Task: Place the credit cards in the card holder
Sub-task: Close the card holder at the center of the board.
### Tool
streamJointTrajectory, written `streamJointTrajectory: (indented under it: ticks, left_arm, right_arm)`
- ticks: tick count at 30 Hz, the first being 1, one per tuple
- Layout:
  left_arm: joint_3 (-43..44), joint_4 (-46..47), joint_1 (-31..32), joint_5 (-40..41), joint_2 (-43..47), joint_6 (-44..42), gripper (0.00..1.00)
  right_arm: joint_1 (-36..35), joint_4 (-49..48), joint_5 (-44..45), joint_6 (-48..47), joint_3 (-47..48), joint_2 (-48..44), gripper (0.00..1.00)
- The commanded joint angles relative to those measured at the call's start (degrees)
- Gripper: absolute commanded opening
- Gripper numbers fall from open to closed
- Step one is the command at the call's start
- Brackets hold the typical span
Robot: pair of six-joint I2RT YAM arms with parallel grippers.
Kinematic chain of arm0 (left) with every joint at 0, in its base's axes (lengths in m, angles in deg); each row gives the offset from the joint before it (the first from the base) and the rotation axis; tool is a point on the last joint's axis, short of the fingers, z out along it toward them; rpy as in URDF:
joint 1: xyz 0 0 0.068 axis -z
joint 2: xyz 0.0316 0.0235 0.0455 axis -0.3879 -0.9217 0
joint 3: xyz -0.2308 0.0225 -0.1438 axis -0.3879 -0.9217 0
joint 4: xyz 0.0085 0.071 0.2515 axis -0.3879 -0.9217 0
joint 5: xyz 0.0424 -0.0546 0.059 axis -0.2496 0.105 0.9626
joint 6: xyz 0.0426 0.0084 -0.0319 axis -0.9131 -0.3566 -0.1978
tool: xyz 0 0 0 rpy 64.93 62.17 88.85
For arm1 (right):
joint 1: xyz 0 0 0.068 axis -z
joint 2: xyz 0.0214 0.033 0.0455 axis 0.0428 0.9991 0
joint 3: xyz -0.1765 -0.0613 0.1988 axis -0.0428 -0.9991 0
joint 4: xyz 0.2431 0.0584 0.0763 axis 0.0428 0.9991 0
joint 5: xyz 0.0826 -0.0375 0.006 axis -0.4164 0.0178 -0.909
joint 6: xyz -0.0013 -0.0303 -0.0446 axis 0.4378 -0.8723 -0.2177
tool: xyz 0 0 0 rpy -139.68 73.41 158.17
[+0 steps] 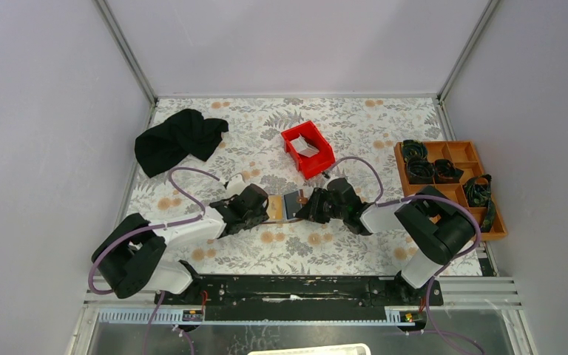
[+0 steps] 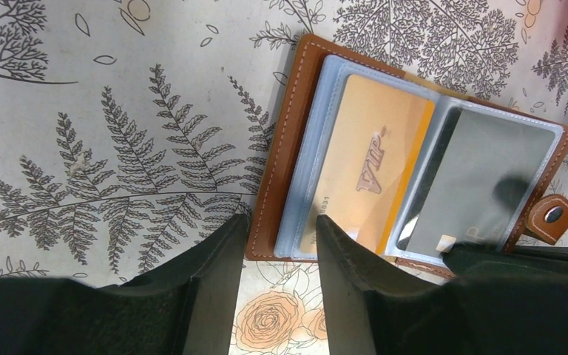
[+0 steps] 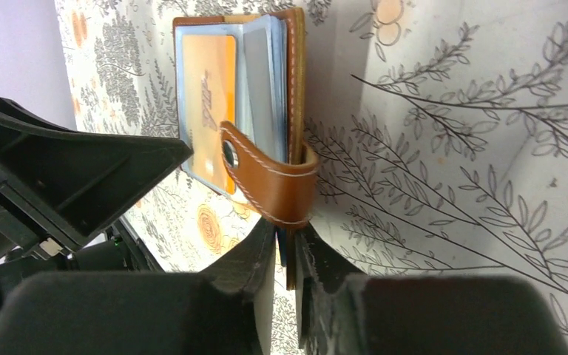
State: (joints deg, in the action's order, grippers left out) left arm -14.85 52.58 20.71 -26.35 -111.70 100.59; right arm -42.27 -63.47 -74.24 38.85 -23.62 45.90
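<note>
card holder (image 2: pixel 293 148) open on table (image 1: pixel 370 126), partly filled
orange card (image 2: pixel 373 155) and grey card (image 2: pixel 488 177) sleeved; more cards (image 1: pixel 307 146) seemingly wait in red bin (image 1: pixel 318 164). right gripper (image 3: pixel 285 244) pinched onto clasp-side cover edge; left gripper (image 2: pixel 281 229) half-spread astride opposite corner, clamping nothing.

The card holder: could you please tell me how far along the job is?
Done: a gold card and a grey card already sit in sleeves of the open card holder. In hand: the right gripper pinches its clasp edge; the left gripper straddles the opposite edge, jaws apart. Left: a pale item, perhaps another card, lies in the red bin.
</note>
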Motion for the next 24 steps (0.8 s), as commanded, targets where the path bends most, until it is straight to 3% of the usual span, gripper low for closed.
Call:
streamJointTrajectory:
  ticks: [1,7,24]
  left_arm:
    - [-2.74,-8.62,0.71,-2.29,-1.67,-0.43,0.5]
    - [-1.57,-9.62,0.21,0.8,2.94,1.01,0.66]
    - [-7.02,5.15,-0.89,-3.9,-3.17,5.18,0.68]
  right_arm:
    - [-0.27,0.6,0.82,-1.25,2.25,0.07,0.14]
    - [0.01,2.12,-1.05,0.49,2.79,-2.96,0.09]
    - [1.59,9.06,-4.4,11.12,1.1,-8.1,0.05]
